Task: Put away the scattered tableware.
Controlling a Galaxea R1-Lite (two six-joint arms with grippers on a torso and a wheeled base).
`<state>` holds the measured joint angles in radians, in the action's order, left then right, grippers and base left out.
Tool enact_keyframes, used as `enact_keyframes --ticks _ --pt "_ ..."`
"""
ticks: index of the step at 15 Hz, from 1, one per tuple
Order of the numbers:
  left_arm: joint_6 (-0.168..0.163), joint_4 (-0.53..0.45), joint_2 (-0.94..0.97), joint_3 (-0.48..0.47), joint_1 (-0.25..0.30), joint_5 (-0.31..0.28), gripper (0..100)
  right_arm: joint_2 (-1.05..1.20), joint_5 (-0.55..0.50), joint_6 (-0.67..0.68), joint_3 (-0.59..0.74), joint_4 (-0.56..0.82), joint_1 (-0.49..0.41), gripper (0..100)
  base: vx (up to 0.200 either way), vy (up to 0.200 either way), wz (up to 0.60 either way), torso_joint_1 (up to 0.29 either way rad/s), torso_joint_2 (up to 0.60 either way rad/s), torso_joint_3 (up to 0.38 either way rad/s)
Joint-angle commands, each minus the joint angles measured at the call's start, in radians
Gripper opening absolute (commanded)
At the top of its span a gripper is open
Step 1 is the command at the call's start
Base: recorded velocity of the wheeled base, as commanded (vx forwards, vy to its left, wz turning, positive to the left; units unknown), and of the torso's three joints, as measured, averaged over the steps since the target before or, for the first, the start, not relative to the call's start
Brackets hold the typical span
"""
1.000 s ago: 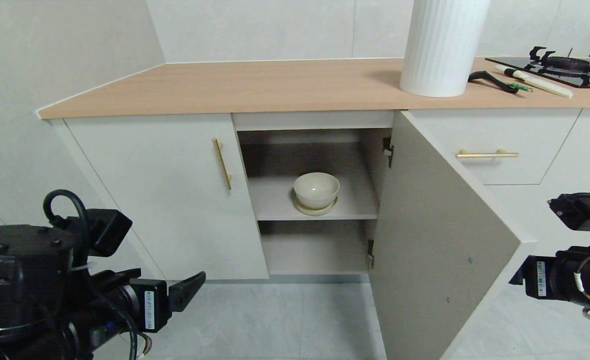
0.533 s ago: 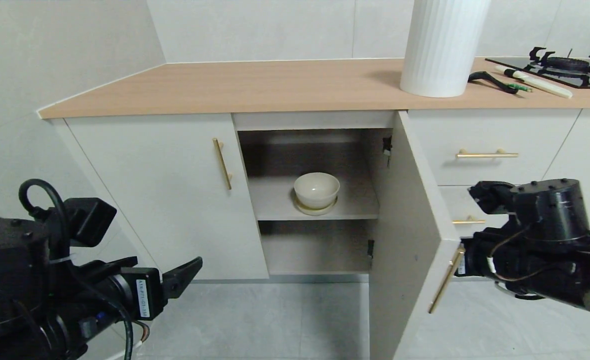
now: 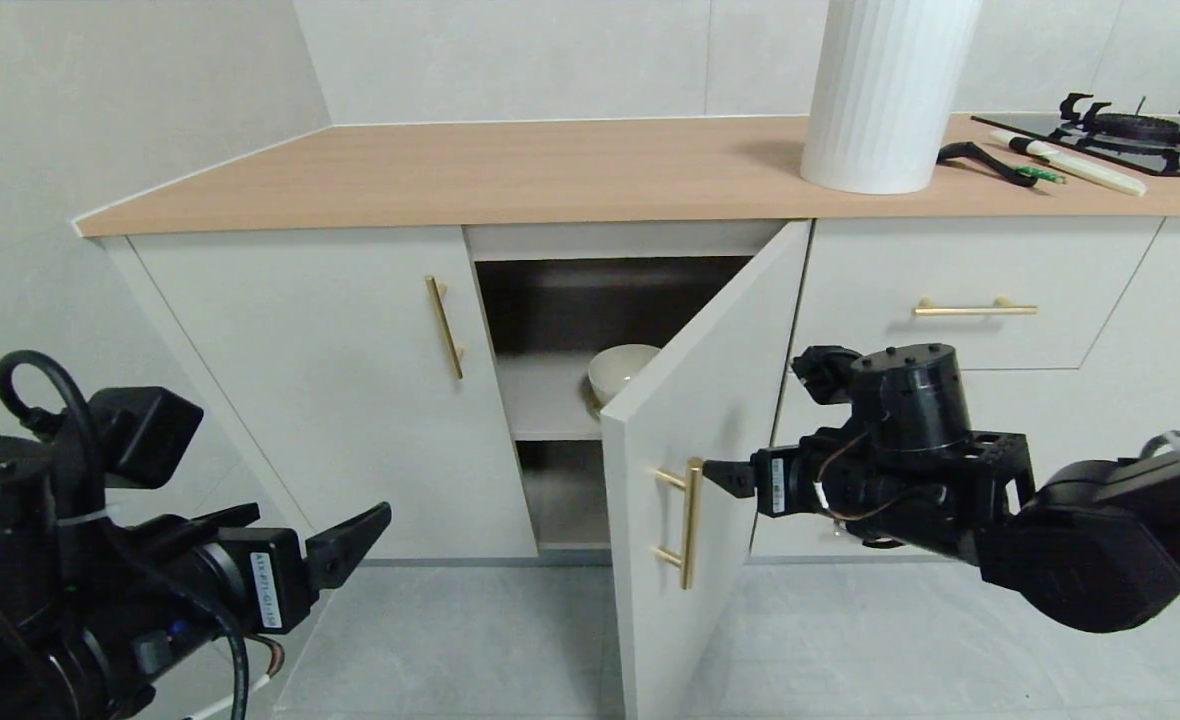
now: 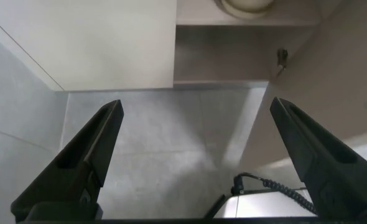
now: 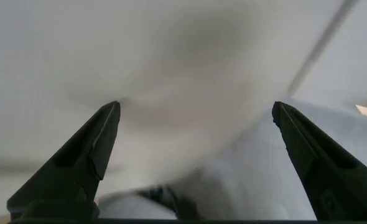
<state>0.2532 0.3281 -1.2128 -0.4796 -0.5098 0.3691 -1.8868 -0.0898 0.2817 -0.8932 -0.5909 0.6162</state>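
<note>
Head: holding the right gripper [image 3: 728, 478] just beside the handle [image 3: 690, 523] of the half-closed cabinet door [image 3: 690, 400], half hiding the bowl [image 3: 618, 366] on the upper shelf [image 3: 545, 400]. Left wrist: holding the left gripper [image 4: 196, 106] spread wide above the floor. Right wrist: spreading wide too, facing the door.

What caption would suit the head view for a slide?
Right end effector by the half-shut cabinet door; bowl on the shelf inside.

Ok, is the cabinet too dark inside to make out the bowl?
Head view: the upper compartment is in deep shadow at the back, yet the pale bowl stands out past the edge of the door. Left wrist view: bowl and shelf are evenly lit; the lower compartment is dimmer.
</note>
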Motion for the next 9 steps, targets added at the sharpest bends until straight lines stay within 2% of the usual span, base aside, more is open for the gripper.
enact_keyframes --ticks 1,4,6,9 --pt "-0.002 0.0 0.009 -0.002 0.001 0.002 100 -0.11 -0.028 0.031 -0.016 -0.096 0.013 100 0.0 0.0 0.0 0.0 0.0 0.0" --pt "-0.002 0.002 -0.002 -0.004 0.001 0.011 100 -0.181 -0.071 0.097 -0.072 -0.153 0.016 100 0.0 0.0 0.0 0.0 0.0 0.0" --pt "-0.008 0.002 -0.004 -0.007 0.001 0.031 100 -0.267 -0.168 0.168 -0.165 -0.161 0.016 100 0.0 0.0 0.0 0.0 0.0 0.0" --pt "-0.026 0.002 -0.013 -0.005 0.001 0.053 100 -0.302 -0.185 0.226 -0.217 -0.173 0.016 100 0.0 0.0 0.0 0.0 0.0 0.0"
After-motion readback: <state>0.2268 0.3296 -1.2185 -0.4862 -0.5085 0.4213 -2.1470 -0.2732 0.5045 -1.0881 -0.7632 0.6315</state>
